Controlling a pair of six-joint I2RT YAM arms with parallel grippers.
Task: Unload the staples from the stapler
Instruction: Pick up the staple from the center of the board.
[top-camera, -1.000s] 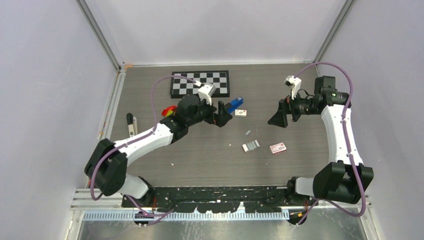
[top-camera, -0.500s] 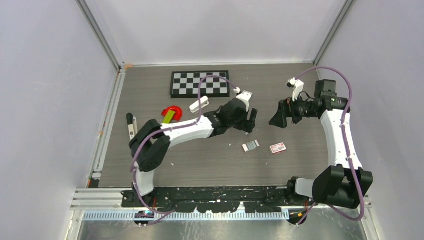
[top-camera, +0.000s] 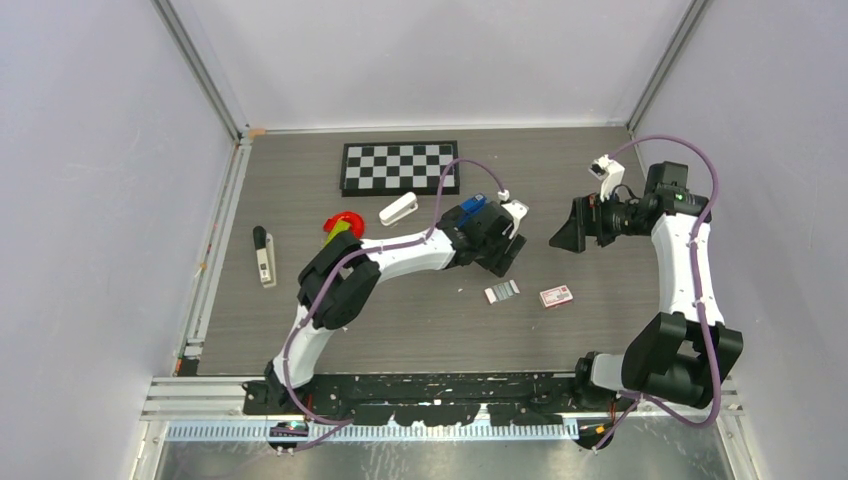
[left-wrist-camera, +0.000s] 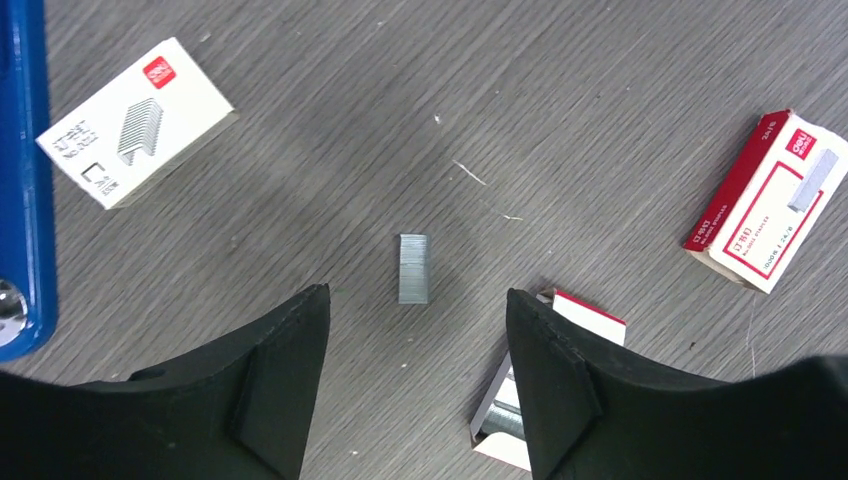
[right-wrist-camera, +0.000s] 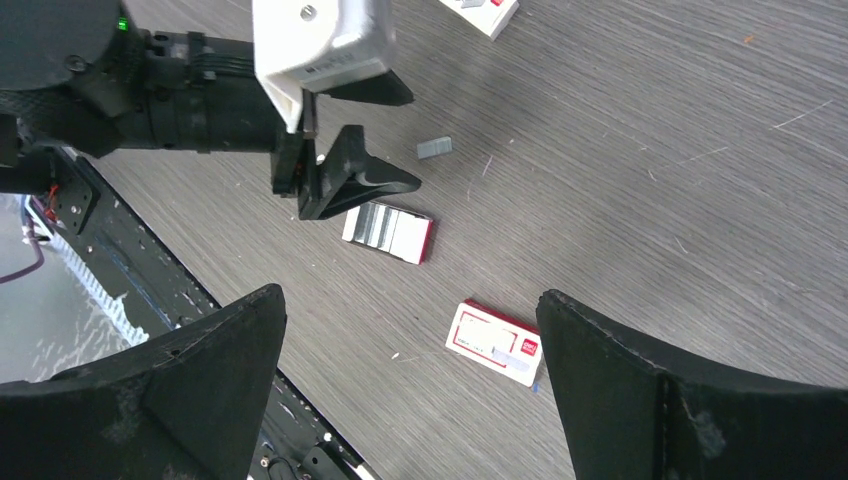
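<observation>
The blue stapler (top-camera: 468, 208) lies on the table behind my left wrist; its edge shows at the left of the left wrist view (left-wrist-camera: 20, 170). A short grey strip of staples (left-wrist-camera: 413, 268) lies loose on the table just ahead of my left gripper (left-wrist-camera: 415, 297), which is open and empty above it. The strip also shows in the right wrist view (right-wrist-camera: 434, 147), beside my left gripper (right-wrist-camera: 345, 175). In the top view my left gripper (top-camera: 498, 254) hides the strip. My right gripper (top-camera: 563, 235) is open and empty, held above the table to the right, as its own view (right-wrist-camera: 410, 295) shows.
An open staple box (top-camera: 502, 291) and a red-and-white box (top-camera: 556, 296) lie near the front. A white staple box (left-wrist-camera: 135, 120) lies by the stapler. A checkerboard (top-camera: 400, 167), a white stapler (top-camera: 398, 210), a red item (top-camera: 343, 222) and a black-and-white tool (top-camera: 263, 255) are on the left.
My left arm swung right and forward, away from the stapler, and now hovers over the loose staple strip. My right gripper drew back slightly to the right.
</observation>
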